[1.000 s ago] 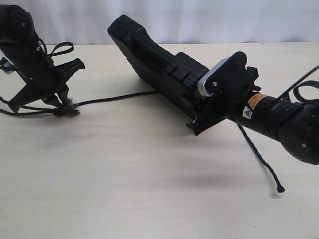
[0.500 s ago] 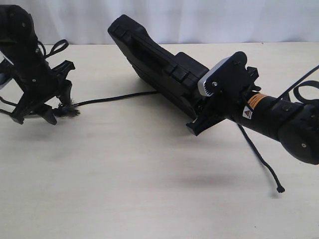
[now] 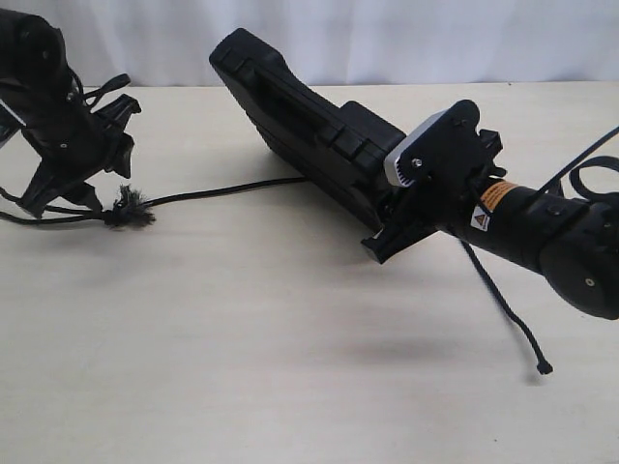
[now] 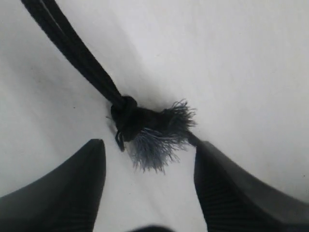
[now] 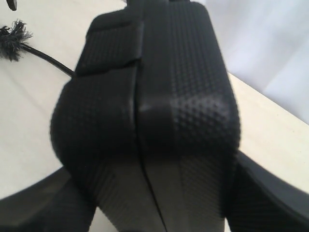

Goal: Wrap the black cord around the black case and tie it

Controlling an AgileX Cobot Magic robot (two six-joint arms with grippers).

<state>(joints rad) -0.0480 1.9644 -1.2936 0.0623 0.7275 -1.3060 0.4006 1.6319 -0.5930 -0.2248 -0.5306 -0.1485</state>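
Note:
The black case (image 3: 300,121) is tilted, its near end lifted off the table, and my right gripper (image 3: 382,227) is shut on that end. In the right wrist view the case (image 5: 154,96) fills the gap between both fingers (image 5: 270,193). The black cord (image 3: 222,189) runs from under the case leftward to its knotted, frayed end (image 3: 129,210), which lies on the table. My left gripper (image 3: 68,198) stands open just over that end. In the left wrist view the knot (image 4: 126,112) and tuft (image 4: 159,140) lie free ahead of the open left gripper (image 4: 148,145).
The cord's other part (image 3: 503,304) trails down past the right arm to a tip (image 3: 544,368) near the front right. Smooth black strands of the cord run left from the knot on the table by the left arm. A white backdrop (image 3: 387,39) closes the table's far edge.
The left gripper has opened and let go of the frayed end, which now lies on the table; the gripper has drawn back to the left. The right arm and the case stayed still.

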